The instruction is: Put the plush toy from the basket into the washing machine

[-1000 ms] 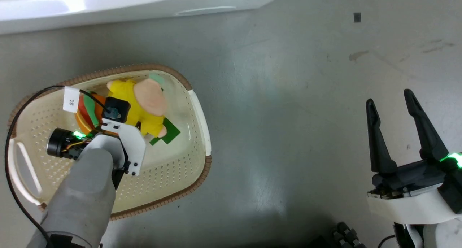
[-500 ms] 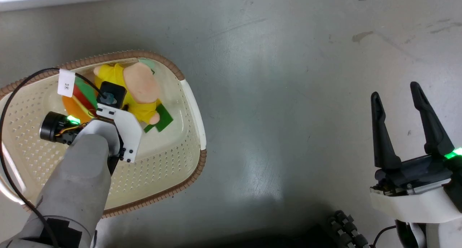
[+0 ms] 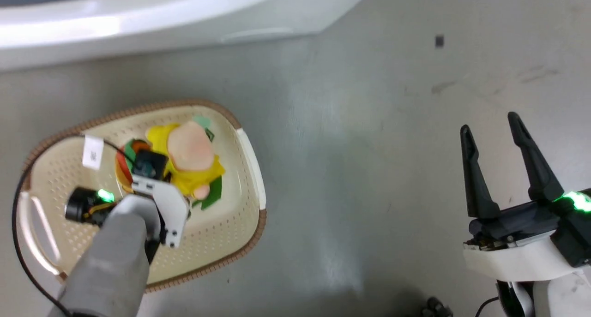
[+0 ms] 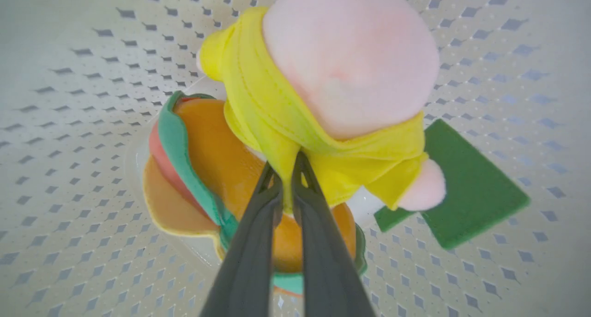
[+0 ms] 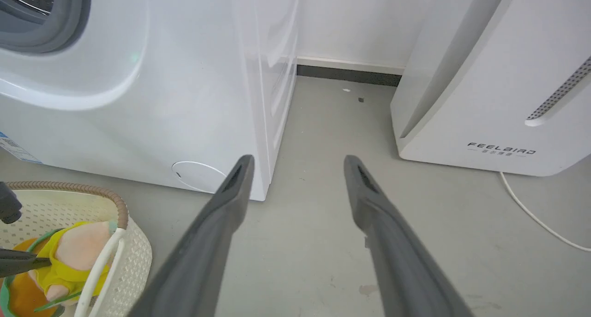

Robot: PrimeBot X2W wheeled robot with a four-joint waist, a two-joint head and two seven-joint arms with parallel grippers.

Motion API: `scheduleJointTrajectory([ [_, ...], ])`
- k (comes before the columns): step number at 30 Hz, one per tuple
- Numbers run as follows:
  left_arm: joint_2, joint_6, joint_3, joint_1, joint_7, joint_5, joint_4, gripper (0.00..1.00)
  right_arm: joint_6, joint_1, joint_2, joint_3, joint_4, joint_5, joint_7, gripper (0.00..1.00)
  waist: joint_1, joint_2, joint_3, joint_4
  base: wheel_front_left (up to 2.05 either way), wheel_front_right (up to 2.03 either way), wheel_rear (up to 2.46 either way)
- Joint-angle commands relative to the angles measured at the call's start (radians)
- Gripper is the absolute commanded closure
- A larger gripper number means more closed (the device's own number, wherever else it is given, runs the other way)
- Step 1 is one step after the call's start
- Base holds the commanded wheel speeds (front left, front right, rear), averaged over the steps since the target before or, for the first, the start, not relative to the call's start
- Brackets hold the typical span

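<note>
Floor [image 3: 369, 169], basket [image 3: 221, 234] far end: toy [image 3: 189, 146] newly lifted, left gripper [image 4: 288, 169] clamped on it; right gripper [image 3: 488, 122] apart; washer [image 5: 138, 100] next.

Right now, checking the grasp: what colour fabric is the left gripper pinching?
Yellow, on the plush toy; clearest in left wrist view.

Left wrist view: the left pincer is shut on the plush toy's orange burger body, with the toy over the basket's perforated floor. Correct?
Not quite. The left wrist view shows the left pincer shut on a fold of the plush toy's yellow top, not its orange burger body. The toy is over the basket's perforated floor, as stated.
</note>
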Motion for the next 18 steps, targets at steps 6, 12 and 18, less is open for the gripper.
scheduleJointTrajectory([
  [6,-0.010,-0.007,0.003,0.084,-0.079,-0.023,0.000,1.00,-0.001,0.009,0.000,0.010,0.032,-0.003,-0.005,0.00,0.0000,0.0000,-0.167,0.007,0.00,0.00,0.00],
  [12,-0.020,-0.009,0.018,0.184,-0.128,-0.048,-0.080,1.00,-0.001,0.042,0.000,0.013,0.064,0.000,-0.005,0.00,0.0000,0.0000,-0.317,0.027,0.00,0.00,0.00],
  [18,0.001,0.002,0.052,0.298,-0.129,-0.054,-0.309,1.00,-0.001,0.069,0.000,0.002,0.073,0.001,-0.005,0.00,0.0000,0.0000,-0.396,0.045,0.00,0.00,0.00],
])
